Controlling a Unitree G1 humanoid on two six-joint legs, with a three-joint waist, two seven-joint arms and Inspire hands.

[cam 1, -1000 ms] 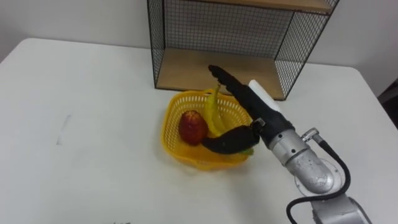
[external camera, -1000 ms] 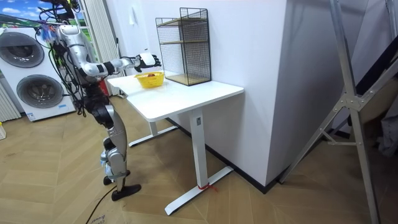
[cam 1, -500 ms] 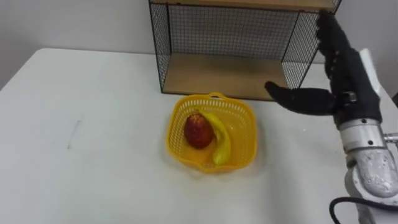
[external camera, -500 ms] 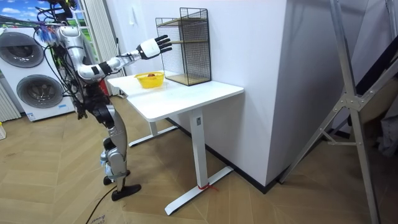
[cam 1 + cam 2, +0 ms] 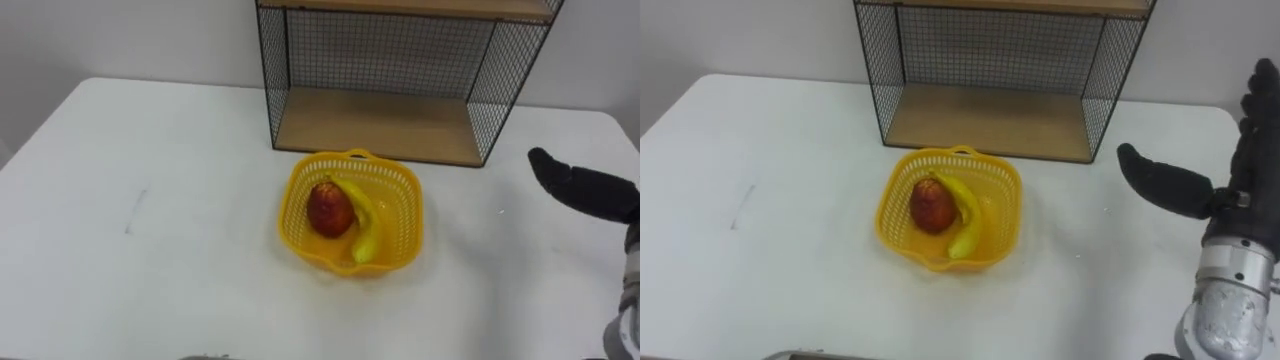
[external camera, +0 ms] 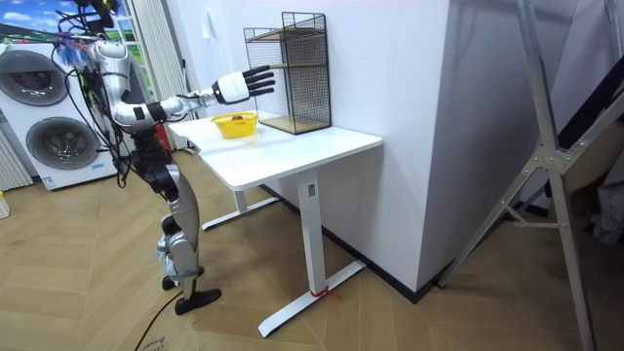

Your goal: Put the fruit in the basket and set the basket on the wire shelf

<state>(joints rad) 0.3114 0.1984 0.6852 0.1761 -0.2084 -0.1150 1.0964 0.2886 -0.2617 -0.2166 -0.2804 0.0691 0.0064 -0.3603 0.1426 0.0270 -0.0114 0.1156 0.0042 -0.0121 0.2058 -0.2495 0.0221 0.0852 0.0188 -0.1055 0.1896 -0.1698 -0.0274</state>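
Yellow plastic lattice basket [image 5: 411, 186] sat at the centre of the left eye view on the white table [image 5: 150, 250], with a red apple [image 5: 329, 208] and a yellow banana [image 5: 362, 225] lying side by side and touching inside it. Just beyond it, at the top of the frame, stood the black wire shelf with wooden boards [image 5: 375, 125], its lower board bare. The robot's black right hand [image 5: 585, 190] reached in at the right edge, well apart from the basket.

In the room view the robot stood at the table's end on the room view's left with its right arm stretched forward. The hand [image 6: 255, 82] hung in the air, higher in the frame than the basket [image 6: 235, 126], fingers spread.

The right eye view showed that hand [image 5: 1252, 165] at the right edge, thumb out and fingers straight, holding nothing.

On this evidence the fruit step looked finished and the basket step not yet begun. The next move would call for a grasp on the basket's rim, a level lift and a slide onto the lower board.
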